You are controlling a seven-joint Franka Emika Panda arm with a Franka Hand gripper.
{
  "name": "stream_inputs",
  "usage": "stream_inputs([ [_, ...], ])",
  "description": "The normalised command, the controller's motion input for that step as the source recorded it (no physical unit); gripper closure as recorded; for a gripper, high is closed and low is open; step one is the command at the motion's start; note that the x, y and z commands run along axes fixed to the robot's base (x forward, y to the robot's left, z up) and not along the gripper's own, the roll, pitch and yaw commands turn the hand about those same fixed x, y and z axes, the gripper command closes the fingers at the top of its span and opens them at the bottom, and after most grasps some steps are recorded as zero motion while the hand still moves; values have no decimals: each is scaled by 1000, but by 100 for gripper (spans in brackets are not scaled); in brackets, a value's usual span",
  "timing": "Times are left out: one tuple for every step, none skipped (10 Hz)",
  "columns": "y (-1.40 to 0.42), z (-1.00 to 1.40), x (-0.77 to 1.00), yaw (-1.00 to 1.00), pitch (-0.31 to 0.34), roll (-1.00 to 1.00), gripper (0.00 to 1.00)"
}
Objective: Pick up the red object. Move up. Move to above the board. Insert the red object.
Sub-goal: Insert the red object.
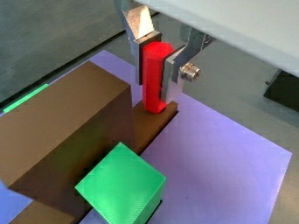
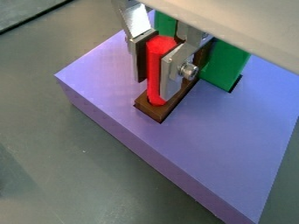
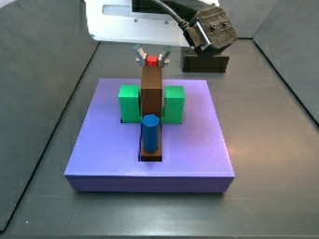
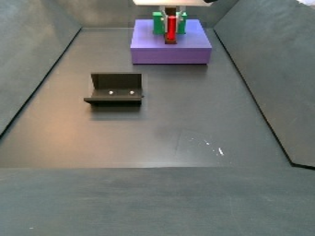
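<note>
My gripper [image 1: 156, 87] is shut on the red object [image 1: 156, 57], a thin red peg held upright between the silver fingers. The peg's lower end touches the end of a long brown bar [image 1: 70, 122] that lies on the lavender board [image 1: 222, 149]. Another wrist view shows the gripper [image 2: 156, 87], the peg [image 2: 155, 59] and the board [image 2: 111, 96] the same way. In a side view the peg [image 3: 153, 61] stands at the bar's far end, under the gripper [image 3: 152, 54]. In the far side view the peg [image 4: 170, 28] is above the board [image 4: 172, 51].
A blue cylinder [image 3: 149, 133] stands upright at the brown bar's near end. A green block [image 3: 129, 103] stands on each side of the bar; they also show in a wrist view [image 1: 121, 184]. The dark fixture [image 4: 114, 88] stands on the floor away from the board.
</note>
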Motion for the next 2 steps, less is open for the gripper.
stream_inputs([
  [0,0,0,0,0,-17,100],
  [0,0,0,0,0,0,100],
])
